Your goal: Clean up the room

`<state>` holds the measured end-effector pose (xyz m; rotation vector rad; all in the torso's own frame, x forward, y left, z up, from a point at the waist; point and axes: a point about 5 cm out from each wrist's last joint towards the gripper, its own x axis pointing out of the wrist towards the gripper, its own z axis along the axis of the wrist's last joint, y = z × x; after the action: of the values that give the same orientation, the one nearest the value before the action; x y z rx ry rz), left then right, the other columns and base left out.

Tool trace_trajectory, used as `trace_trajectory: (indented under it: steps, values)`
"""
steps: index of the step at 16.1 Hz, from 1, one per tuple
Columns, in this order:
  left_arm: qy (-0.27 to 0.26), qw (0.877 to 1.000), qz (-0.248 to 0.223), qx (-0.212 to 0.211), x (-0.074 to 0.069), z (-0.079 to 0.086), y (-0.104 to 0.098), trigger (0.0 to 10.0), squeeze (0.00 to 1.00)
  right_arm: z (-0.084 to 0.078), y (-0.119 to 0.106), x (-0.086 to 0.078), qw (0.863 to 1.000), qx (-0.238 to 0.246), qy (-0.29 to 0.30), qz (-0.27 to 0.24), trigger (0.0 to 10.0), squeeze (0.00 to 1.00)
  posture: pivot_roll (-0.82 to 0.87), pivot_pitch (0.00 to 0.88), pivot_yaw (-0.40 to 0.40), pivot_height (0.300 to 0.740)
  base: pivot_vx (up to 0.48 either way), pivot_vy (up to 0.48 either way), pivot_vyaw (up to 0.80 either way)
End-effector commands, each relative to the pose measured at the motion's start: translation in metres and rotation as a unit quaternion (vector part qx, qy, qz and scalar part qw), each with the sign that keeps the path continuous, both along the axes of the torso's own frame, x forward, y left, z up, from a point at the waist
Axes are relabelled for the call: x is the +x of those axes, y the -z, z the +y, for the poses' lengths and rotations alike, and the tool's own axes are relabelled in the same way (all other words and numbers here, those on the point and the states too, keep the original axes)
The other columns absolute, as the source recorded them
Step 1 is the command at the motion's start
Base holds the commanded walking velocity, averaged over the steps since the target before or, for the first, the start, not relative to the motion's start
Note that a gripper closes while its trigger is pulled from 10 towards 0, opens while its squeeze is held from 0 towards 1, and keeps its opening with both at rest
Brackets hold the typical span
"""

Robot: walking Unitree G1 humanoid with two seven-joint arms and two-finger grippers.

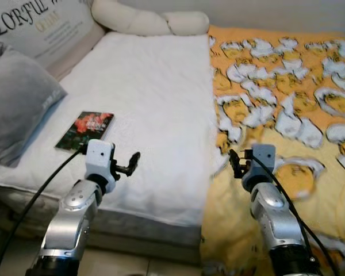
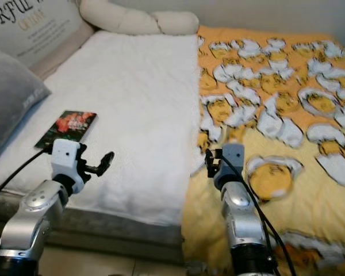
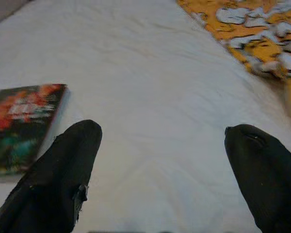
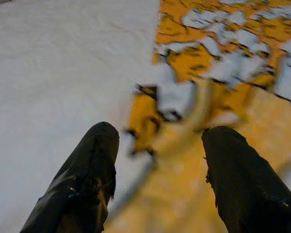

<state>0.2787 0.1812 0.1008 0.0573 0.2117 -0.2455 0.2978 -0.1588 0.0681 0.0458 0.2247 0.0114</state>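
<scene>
The bed serves as the landmark, and both arms reach over its near edge. The left tool hovers above the white sheet near the bed's front edge, released, its two black fingers standing wide apart with bare sheet between them. The right tool hangs over the near part of the bed where the sheet meets the yellow blanket, also released, its fingers spread with the blanket's rumpled edge lying between and beyond them, not gripped.

Just beyond the left tool, on the white sheet toward the bed's left side, lies a book with a dark cover showing red flowers; it rests flat, apart from the tool. Further left, at the bed's left edge, leans a grey pillow. The yellow blanket, patterned with white and orange shapes, covers the bed's right half up to its far end. At the bed's far left stands a printed cushion, and along the far end lies a cream knotted pillow.
</scene>
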Motion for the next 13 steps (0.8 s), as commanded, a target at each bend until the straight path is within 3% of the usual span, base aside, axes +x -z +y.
trace_trajectory:
  steps: [1,2,3,4,8,10,11,12,13]
  values:
    - [-0.010,1.000,0.002,0.008,0.000,0.008,-0.001,10.0,0.00,0.011,-0.001,0.002,1.000,0.004,-0.012,0.000,10.0,0.00,0.09,0.000,0.034,0.740,0.315,0.000,0.00]
    - [-0.008,1.000,0.004,0.009,0.001,0.007,0.000,10.0,0.00,0.009,0.000,0.002,1.000,-0.004,-0.003,0.006,10.0,0.00,0.09,0.000,0.035,0.740,0.289,0.000,0.00]
    - [-0.002,1.000,0.005,0.005,0.001,0.005,0.000,10.0,0.00,0.006,0.003,0.001,1.000,0.000,0.000,0.013,10.0,0.37,0.09,0.000,0.036,0.740,0.000,0.000,0.00]
    - [0.027,0.999,0.016,0.014,-0.001,0.001,0.002,10.0,0.00,0.005,0.006,0.001,1.000,0.010,-0.018,0.019,10.0,1.00,0.09,0.000,0.037,0.740,0.000,0.000,0.00]
    - [0.075,0.996,0.039,0.026,-0.006,0.001,0.005,10.0,0.00,0.006,0.022,0.009,0.995,-0.009,-0.035,0.088,10.0,1.00,0.11,0.000,0.038,0.740,0.000,0.000,0.00]
    - [0.156,0.983,0.083,0.047,-0.020,0.000,0.009,10.0,0.00,0.010,0.037,0.013,0.985,-0.048,-0.065,0.153,10.0,1.00,0.12,0.000,0.040,0.740,0.000,0.000,0.00]
    - [0.163,0.981,0.089,0.048,-0.022,0.002,0.009,10.0,0.00,0.011,0.041,0.013,0.982,-0.054,-0.071,0.168,10.0,1.00,0.13,0.000,0.041,0.740,0.000,0.000,0.00]
    - [0.169,0.980,0.096,0.050,-0.022,0.005,0.009,10.0,0.00,0.009,0.054,0.011,0.970,-0.083,-0.061,0.220,10.0,0.40,0.13,0.000,0.045,0.740,0.000,0.000,0.00]
    - [0.171,0.979,0.097,0.050,-0.022,0.005,0.008,10.0,0.00,0.009,0.057,0.010,0.968,-0.084,-0.064,0.229,10.0,0.00,0.13,0.000,0.048,0.740,0.000,0.000,0.00]
